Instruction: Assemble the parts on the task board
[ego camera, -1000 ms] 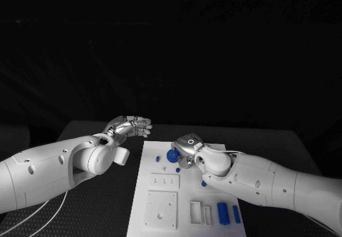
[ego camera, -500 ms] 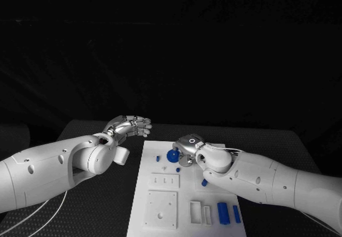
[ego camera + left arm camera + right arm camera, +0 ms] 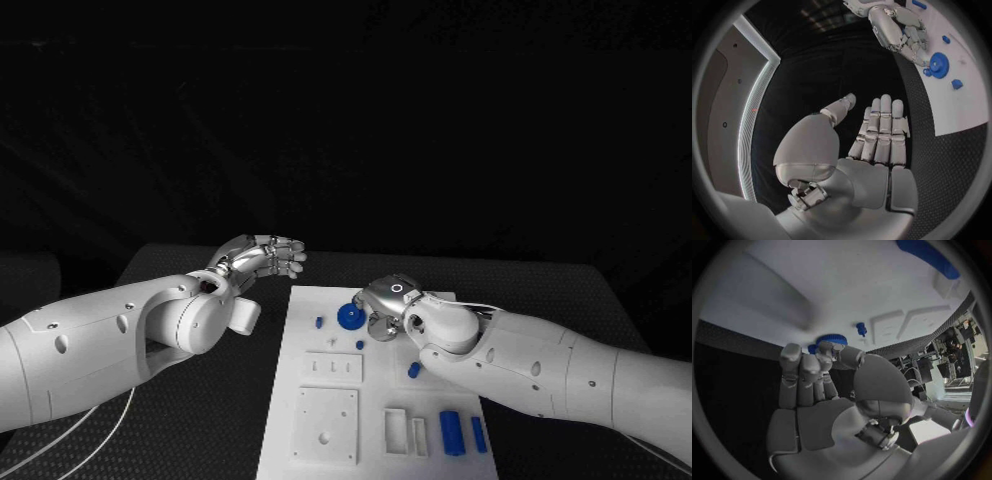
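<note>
The white task board [image 3: 325,400] lies in the middle of the table. A blue gear [image 3: 348,316] lies flat near its far end. My right hand [image 3: 387,305] is right beside it, fingers curled down. In the right wrist view the thumb and fingertips [image 3: 823,357] are at the rim of the blue gear [image 3: 831,339]. The left wrist view shows that right hand [image 3: 898,30] reaching onto the gear [image 3: 939,64]. My left hand [image 3: 264,255] hovers off the board's far left corner, its fingers [image 3: 879,135] straight and holding nothing.
Small blue pegs [image 3: 319,322] [image 3: 361,344] [image 3: 414,370] dot the board's middle. Two blue cylinders [image 3: 451,432] [image 3: 477,432] lie at its near right corner beside white slotted blocks [image 3: 405,430]. A square white plate [image 3: 326,424] sits near left.
My right hand and forearm have edged slightly to the right while staying at the gear. The gear and my left hand have not moved.
</note>
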Controlling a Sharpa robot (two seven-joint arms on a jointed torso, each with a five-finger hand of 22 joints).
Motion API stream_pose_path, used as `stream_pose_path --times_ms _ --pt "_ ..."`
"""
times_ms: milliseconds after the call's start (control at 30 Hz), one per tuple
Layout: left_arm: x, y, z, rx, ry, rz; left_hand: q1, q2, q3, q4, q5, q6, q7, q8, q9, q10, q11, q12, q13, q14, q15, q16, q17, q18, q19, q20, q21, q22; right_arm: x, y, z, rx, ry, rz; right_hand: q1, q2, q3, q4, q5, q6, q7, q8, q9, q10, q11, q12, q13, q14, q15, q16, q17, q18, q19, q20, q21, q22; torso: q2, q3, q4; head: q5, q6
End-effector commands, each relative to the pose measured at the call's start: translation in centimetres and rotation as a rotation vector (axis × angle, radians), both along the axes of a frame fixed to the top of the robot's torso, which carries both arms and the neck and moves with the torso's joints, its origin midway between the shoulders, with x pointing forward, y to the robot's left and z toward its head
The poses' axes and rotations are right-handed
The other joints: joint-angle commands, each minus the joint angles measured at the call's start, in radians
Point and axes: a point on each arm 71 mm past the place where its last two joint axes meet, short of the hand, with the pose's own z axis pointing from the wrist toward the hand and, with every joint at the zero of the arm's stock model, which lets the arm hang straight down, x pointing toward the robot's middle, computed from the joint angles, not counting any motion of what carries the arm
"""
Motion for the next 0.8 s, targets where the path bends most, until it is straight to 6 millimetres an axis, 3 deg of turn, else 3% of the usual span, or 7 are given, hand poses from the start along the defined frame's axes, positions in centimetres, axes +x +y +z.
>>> stream_pose_path --times_ms 33,300,467,567,600,733,800 --pt "0.0 -0.1 0.2 -0.003 -0.010 -0.010 -0.010 -0.003 0.005 0.000 0.001 -0.002 0.007 -0.006 0.001 -0.002 0.006 -0.005 -0.002 0.008 0.001 -0.006 0.002 0.011 -0.009 -0.001 0.004 0.019 -0.3 -0.5 -0.1 0.045 -0.028 -0.005 -0.010 -0.002 0.009 -0.001 -0.006 0.004 0.008 -0.002 -0.001 0.007 0.002 -0.003 0.001 0.002 0.001 -0.005 0.001 0.020 0.002 -0.003 0.005 0.016 0.000 0.0009 -0.0007 0.000 0.002" --pt "0.1 0.5 0.2 0.000 -0.014 0.003 -0.009 -0.003 0.005 -0.001 0.001 -0.002 0.007 -0.006 0.002 -0.002 0.006 -0.005 -0.002 0.008 0.001 -0.006 0.002 0.011 -0.009 -0.001 0.004 0.019 -0.5 -2.6 2.9 0.295 -0.076 0.008 0.012 -0.053 0.013 0.025 -0.080 0.000 0.011 0.002 -0.001 0.011 0.005 -0.007 -0.002 0.006 0.003 -0.010 0.003 0.020 0.013 -0.012 0.004 0.012 -0.001 0.0035 -0.0055 0.000 0.008" --pt "0.4 0.8 0.2 0.003 -0.017 0.011 -0.007 -0.003 0.006 -0.002 0.001 -0.001 0.006 -0.006 0.002 -0.001 0.006 -0.005 -0.001 0.008 0.001 -0.007 0.003 0.011 -0.009 -0.001 0.004 0.019 0.0 -5.5 5.1 0.401 0.004 -0.027 0.014 -0.118 -0.073 0.034 -0.121 0.007 0.027 0.011 0.003 0.009 0.018 -0.005 0.000 0.008 0.014 -0.013 0.004 0.020 0.018 -0.016 0.004 0.011 -0.004 0.0056 -0.0130 0.001 0.015" --pt "0.5 0.9 0.1 0.003 -0.018 0.011 -0.006 -0.003 0.006 -0.003 0.001 0.000 0.006 -0.005 0.003 0.000 0.005 -0.005 -0.001 0.008 0.001 -0.008 0.004 0.011 -0.010 -0.001 0.004 0.019 0.3 -7.6 5.4 0.428 0.075 -0.043 0.013 -0.140 -0.138 0.044 -0.140 0.008 0.040 0.013 0.004 0.003 0.031 -0.003 0.003 0.008 0.026 -0.014 0.005 0.020 0.017 -0.018 0.002 0.011 -0.007 0.0088 -0.0216 0.004 0.018" --pt "0.6 0.9 0.1 0.003 -0.019 0.011 -0.006 -0.003 0.006 -0.003 0.001 0.001 0.005 -0.004 0.003 0.001 0.005 -0.005 -0.001 0.008 0.001 -0.008 0.005 0.011 -0.010 -0.001 0.004 0.019 0.4 -8.9 5.3 0.446 0.116 -0.060 0.021 -0.141 -0.178 0.050 -0.156 0.013 0.049 0.016 0.005 -0.003 0.040 -0.002 0.005 0.006 0.036 -0.015 0.007 0.020 0.012 -0.019 -0.002 0.011 -0.009 0.0097 -0.0250 0.004 0.019" --pt "0.7 1.0 0.1 0.012 -0.026 0.001 -0.005 0.000 0.007 -0.004 0.001 0.008 0.003 -0.001 0.005 0.007 0.002 -0.002 0.001 0.009 0.001 -0.009 0.007 0.011 -0.010 0.000 0.005 0.019 1.1 -12.1 4.8 0.493 0.196 -0.113 0.020 -0.137 -0.258 0.049 -0.176 0.011 0.051 0.015 0.004 -0.016 0.042 0.001 0.008 0.001 0.036 -0.016 0.010 0.020 0.001 -0.020 -0.004 0.013 -0.013 0.0131 -0.0351 0.006 0.023" --pt "0.7 0.9 0.1 0.015 -0.029 -0.005 -0.005 0.001 0.007 -0.004 0.000 0.011 0.002 0.001 0.007 0.012 0.000 0.000 0.002 0.010 0.001 -0.010 0.009 0.011 -0.010 0.000 0.006 0.019 1.3 -13.5 4.7 0.498 0.209 -0.132 0.019 -0.136 -0.293 0.047 -0.166 0.011 0.053 0.015 0.004 -0.020 0.043 0.003 0.008 -0.001 0.038 -0.016 0.013 0.020 -0.003 -0.021 -0.005 0.015 -0.015 0.0161 -0.0413 0.007 0.024"
